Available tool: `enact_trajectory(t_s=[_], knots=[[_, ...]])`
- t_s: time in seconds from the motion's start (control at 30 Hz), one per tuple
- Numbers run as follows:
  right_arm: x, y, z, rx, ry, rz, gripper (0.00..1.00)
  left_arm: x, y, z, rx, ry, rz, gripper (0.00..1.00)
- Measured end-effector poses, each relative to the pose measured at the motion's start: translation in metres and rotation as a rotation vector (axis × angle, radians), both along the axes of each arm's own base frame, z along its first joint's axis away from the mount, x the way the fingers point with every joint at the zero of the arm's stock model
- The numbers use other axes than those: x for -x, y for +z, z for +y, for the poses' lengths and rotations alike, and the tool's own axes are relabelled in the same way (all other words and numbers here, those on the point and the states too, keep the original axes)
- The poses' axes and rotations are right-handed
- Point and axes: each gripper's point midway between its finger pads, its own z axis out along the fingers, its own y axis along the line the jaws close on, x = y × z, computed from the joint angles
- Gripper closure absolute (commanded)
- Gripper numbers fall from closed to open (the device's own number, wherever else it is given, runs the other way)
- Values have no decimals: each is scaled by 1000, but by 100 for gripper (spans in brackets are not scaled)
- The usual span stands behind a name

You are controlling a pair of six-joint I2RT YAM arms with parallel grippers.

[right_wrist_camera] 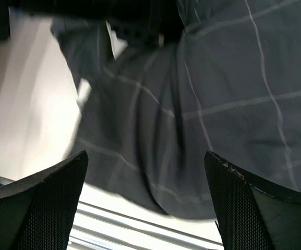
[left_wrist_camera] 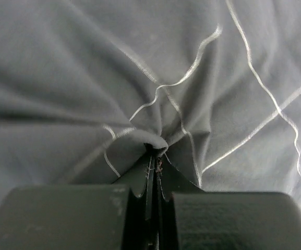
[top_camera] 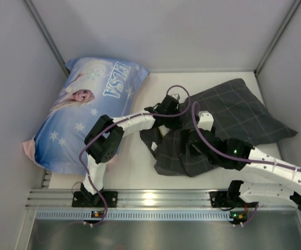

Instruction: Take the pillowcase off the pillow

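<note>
The dark grey checked pillowcase (top_camera: 239, 112) lies rumpled on the right half of the table, bulging toward the back right. The pillow is hidden; white patches show by my left gripper. My left gripper (top_camera: 172, 121) is at the pillowcase's left part, shut on a pinched fold of the pillowcase (left_wrist_camera: 87, 78), the cloth puckering right at my left gripper (left_wrist_camera: 154, 151). My right gripper (top_camera: 192, 143) hovers over the front part of the pillowcase (right_wrist_camera: 228, 94). In the right wrist view my right gripper (right_wrist_camera: 145, 154) stands wide open with nothing between its fingers, the cloth's front edge below it.
A large light blue ELSA-print pillow (top_camera: 87, 104) lies at the back left against the wall. A metal rail (top_camera: 150, 199) runs along the near table edge. Grey walls close in the left, back and right sides.
</note>
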Motion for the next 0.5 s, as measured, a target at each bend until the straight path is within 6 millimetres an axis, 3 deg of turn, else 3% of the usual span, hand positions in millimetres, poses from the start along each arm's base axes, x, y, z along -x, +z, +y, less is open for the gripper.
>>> enact_trajectory(t_s=[0.13, 0.27, 0.37, 0.5], knots=[[1, -2, -2, -8, 2, 5, 12, 56, 4, -30, 65, -78, 2, 100], [11, -18, -10, -5, 20, 34, 12, 106, 26, -32, 111, -145, 11, 100], [17, -26, -14, -9, 33, 50, 13, 119, 54, -17, 142, -140, -18, 100], [24, -29, -19, -38, 42, 56, 17, 112, 105, 3, 204, -97, -104, 100]])
